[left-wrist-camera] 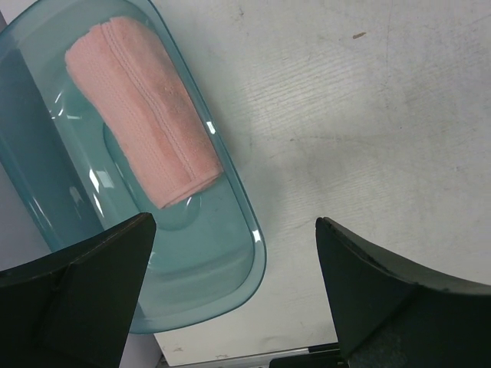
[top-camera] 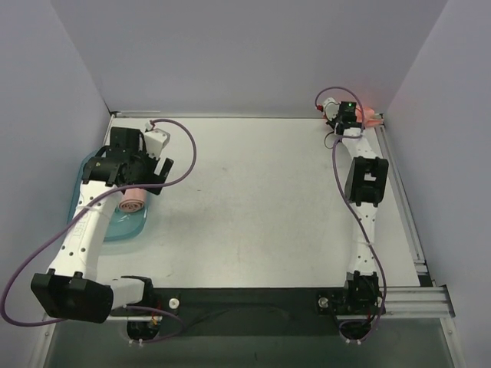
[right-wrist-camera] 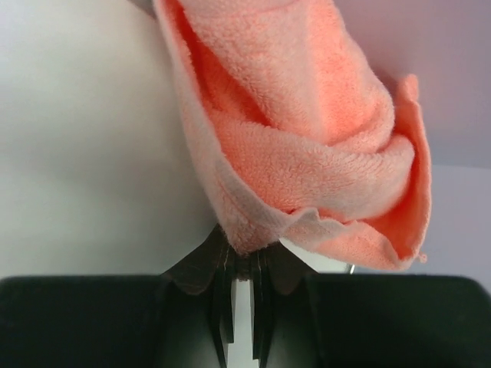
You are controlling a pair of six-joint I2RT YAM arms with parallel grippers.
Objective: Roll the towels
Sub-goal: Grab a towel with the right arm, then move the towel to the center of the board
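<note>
A rolled salmon-pink towel (left-wrist-camera: 142, 115) lies in the translucent teal tray (left-wrist-camera: 230, 284) at the table's left; it also shows in the top view (top-camera: 132, 200). My left gripper (left-wrist-camera: 234, 299) is open and empty, hovering over the tray's near end, its fingers (left-wrist-camera: 84, 291) clear of the roll. My right gripper (right-wrist-camera: 244, 257) is at the far right corner of the table (top-camera: 349, 115), shut on the edge of a crumpled, unrolled pink towel (right-wrist-camera: 299, 138) that bunches ahead of the jaws. In the top view that towel (top-camera: 370, 119) peeks out beside the gripper.
Grey walls enclose the table on the left, back and right. A metal rail (top-camera: 406, 215) runs along the right edge, close to the right arm. The open grey tabletop (top-camera: 261, 192) lies between the two arms.
</note>
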